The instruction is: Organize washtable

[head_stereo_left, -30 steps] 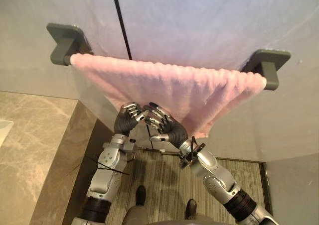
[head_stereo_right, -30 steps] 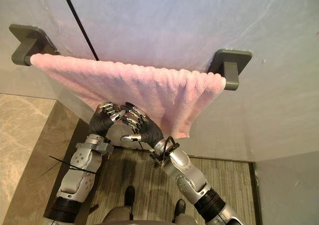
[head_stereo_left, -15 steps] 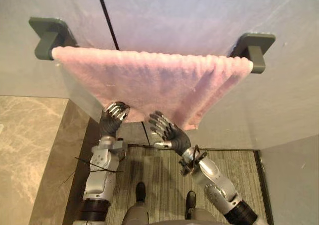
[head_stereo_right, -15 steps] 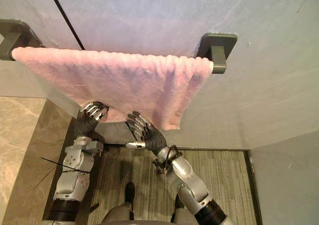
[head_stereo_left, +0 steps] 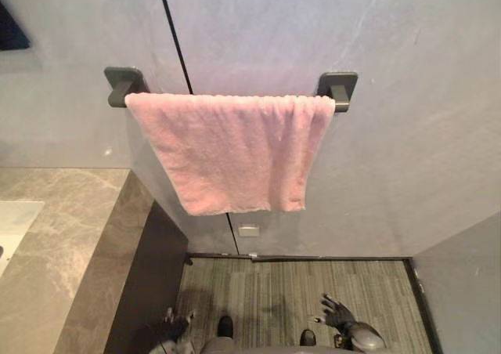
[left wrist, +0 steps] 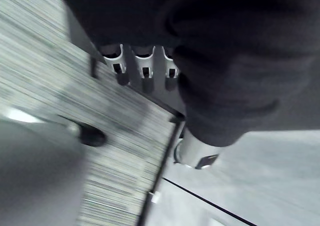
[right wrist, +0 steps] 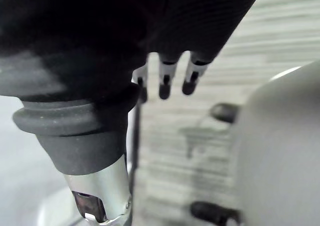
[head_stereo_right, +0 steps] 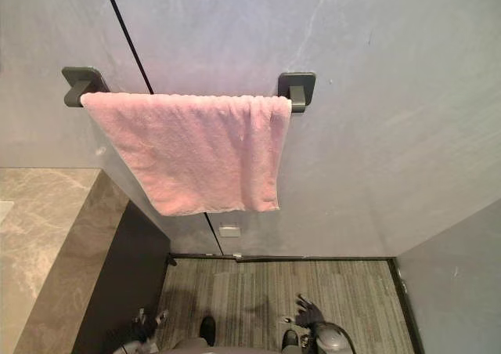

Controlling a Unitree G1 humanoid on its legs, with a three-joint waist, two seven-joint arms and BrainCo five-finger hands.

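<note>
The towel [head_stereo_left: 235, 150] is hanging over the bar between two dark brackets [head_stereo_left: 124, 84] on the grey wall [head_stereo_left: 407, 135], spread flat with its lower edge roughly level. It is well above both hands and apart from them.

The left hand [head_stereo_left: 176, 326] and right hand [head_stereo_left: 338, 316] are being held low over the striped floor [head_stereo_left: 297, 287]. The right hand's fingers are being spread loosely, with nothing grasped. The left hand's fingers [left wrist: 120, 68] are being held straight in its wrist view, likewise released.

A marble counter [head_stereo_left: 63, 244] is standing above and outside the left hand, and its dark side panel [head_stereo_left: 145, 283] is rising just beside that hand, between it and the counter top. A black seam [head_stereo_left: 176, 33] is running down the wall behind the towel. A small white plate [head_stereo_left: 249, 231] is being shown on the wall below the towel, above and between the hands.

In the left eye view a white basin edge [head_stereo_left: 12, 225] is being shown on the counter. In the right wrist view that hand's fingers [right wrist: 164, 83] are being seen straight, over the floor.
</note>
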